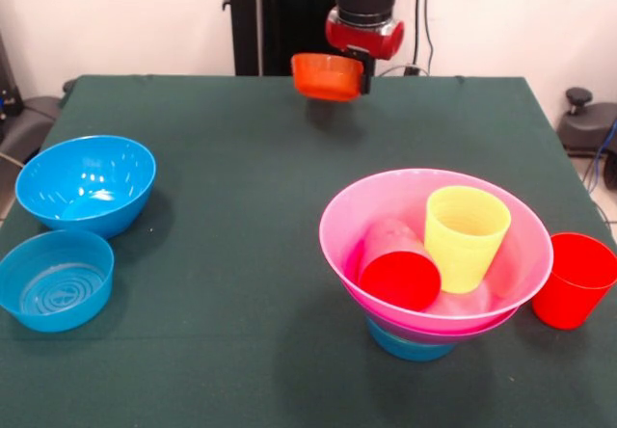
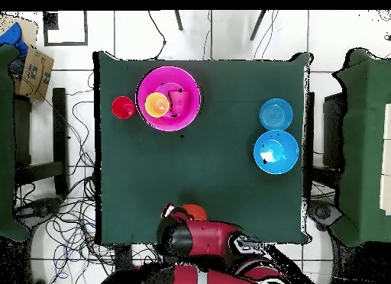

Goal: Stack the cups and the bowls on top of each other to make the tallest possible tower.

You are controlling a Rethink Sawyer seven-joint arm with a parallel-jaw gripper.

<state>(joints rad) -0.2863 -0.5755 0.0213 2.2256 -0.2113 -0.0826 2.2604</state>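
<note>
The dark green table point(image 1: 241, 206) is filling most of the front view, and the red and black arm point(image 1: 366, 4) is coming down at its far edge, at about twelve o'clock. On the table's right half, toward four o'clock, the tower point(image 1: 434, 254) is standing: the big pink bowl point(image 1: 347, 226) is sitting on a second, purplish rim that is just peeking out beneath it, and both are resting on a small blue bowl point(image 1: 410, 343) at the base. Inside the pink bowl the yellow cup point(image 1: 467, 235) is standing mouth up and leaning slightly, while a red cup point(image 1: 397, 272) is lying on its side beside it, its mouth facing the camera. The larger blue bowl point(image 1: 87, 183) is sitting at nine o'clock near the left edge, and the shallower blue bowl point(image 1: 55, 280) is lying just in front of it, touching it. The second red cup point(image 1: 575, 280) is standing upright at the tower's right, just beside the pink rim. The small orange bowl point(image 1: 328, 76) is hanging clear of the table at twelve o'clock, casting a shadow on the cloth below, and the gripper point(image 1: 364, 73) is pinching its right rim. In the overhead view the gripper point(image 2: 177, 214) is showing at six o'clock with the orange bowl point(image 2: 195, 211) next to it, well apart from the tower point(image 2: 179, 117) at eleven o'clock.
</note>
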